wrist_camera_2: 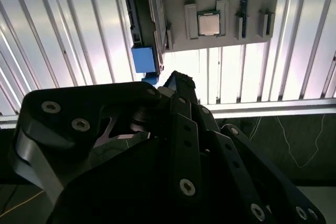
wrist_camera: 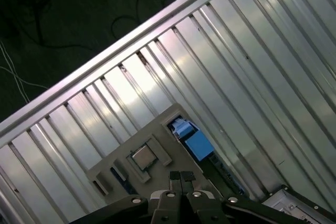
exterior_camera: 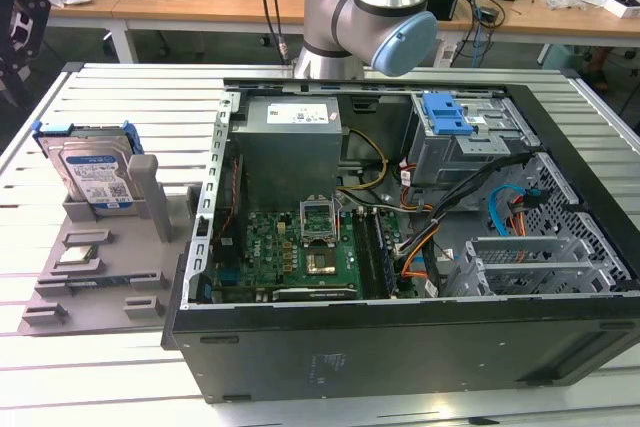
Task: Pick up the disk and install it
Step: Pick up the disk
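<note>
The disk (exterior_camera: 92,172) stands upright on its edge in a grey holder (exterior_camera: 100,267) at the exterior view's left, showing its silver face, white-and-blue label and blue frame. From above it appears edge-on in the second wrist view (wrist_camera_2: 139,19), and its blue frame (wrist_camera: 197,142) shows in the first wrist view. My gripper (wrist_camera: 181,177) hangs well above the holder, apart from the disk, with its fingertips together and nothing between them. Its dark linkage and tips (wrist_camera_2: 176,77) show in the second wrist view.
An open computer case (exterior_camera: 400,347) lies on the slatted metal table (exterior_camera: 130,97), with a grey cage and blue latch (exterior_camera: 450,112) inside at the back. A small square chip (wrist_camera_2: 209,23) sits in the holder. The arm's base (exterior_camera: 365,7) stands behind the case.
</note>
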`<state>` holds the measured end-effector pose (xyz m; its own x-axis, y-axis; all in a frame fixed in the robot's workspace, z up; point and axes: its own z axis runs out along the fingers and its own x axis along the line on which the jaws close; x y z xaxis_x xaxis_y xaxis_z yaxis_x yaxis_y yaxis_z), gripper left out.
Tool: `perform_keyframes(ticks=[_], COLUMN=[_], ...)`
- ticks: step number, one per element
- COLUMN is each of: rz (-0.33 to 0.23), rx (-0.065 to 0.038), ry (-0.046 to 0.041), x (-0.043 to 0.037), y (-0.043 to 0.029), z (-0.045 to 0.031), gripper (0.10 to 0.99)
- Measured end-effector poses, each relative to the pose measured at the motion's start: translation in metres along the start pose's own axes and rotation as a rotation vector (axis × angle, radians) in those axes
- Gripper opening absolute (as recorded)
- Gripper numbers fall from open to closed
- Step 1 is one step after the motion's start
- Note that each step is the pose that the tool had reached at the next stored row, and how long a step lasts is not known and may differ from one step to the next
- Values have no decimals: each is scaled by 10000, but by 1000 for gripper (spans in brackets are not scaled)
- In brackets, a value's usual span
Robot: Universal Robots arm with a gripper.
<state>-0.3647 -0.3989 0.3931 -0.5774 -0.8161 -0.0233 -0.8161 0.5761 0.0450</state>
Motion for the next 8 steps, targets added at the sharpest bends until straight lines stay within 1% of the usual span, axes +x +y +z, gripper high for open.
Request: perform_keyframes(ticks=[1,5,8], rz=[-187,-479,-829], rx=[-5,-11,-20], ry=[9,21,38], x=[0,0,0], y=[0,0,0], z=[0,0,0], gripper=[106,106,106])
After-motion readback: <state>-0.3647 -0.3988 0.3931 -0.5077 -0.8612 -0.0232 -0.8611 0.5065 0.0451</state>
